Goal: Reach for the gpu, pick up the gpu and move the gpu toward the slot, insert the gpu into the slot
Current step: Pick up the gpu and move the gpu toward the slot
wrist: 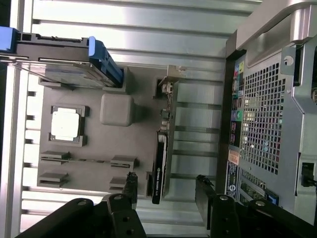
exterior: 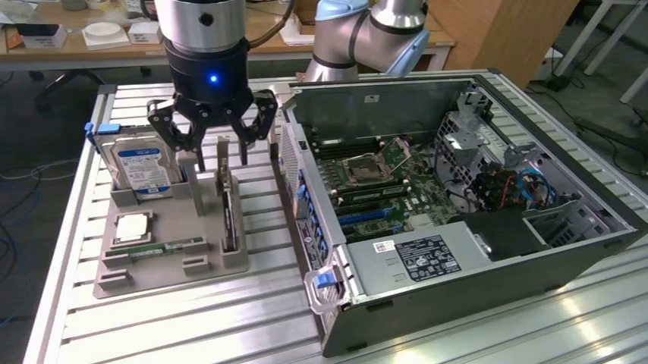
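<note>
tool (exterior: pixel 215 155): fingers spread wide, hanging over the top end of the gpu (exterior: pixel 229 216)
gpu: upright on edge in the grey tray (exterior: pixel 172 254), near the hard drive (exterior: pixel 142 168)
slot (exterior: pixel 366 218): on the green motherboard (exterior: pixel 410 193), inside the open case (exterior: pixel 567 250)
surface (exterior: pixel 202 322): slatted metal

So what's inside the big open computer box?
A green motherboard with a square silver socket, and blue cables. The grey labelled box covers whatever lies underneath it.
</note>
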You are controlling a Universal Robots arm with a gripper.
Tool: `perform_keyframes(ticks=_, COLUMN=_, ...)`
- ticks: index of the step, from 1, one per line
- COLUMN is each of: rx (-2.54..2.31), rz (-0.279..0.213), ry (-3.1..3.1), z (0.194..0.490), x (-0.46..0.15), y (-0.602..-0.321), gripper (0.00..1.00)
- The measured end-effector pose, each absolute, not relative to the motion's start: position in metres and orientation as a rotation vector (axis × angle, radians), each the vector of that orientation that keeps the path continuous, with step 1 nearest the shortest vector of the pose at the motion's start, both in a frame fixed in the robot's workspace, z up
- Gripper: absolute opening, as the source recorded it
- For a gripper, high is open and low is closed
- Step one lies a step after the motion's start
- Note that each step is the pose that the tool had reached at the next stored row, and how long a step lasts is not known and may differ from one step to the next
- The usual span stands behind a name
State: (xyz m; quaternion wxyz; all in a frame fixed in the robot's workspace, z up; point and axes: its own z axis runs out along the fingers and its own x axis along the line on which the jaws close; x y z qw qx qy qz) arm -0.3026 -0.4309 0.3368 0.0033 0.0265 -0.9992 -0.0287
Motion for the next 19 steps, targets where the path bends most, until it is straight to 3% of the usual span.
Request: perform_keyframes(ticks=19, rx=0.083, rz=-0.09, ry=-3.133, z=0.3277, x=-0.301, y=-0.4312, gripper=0.59)
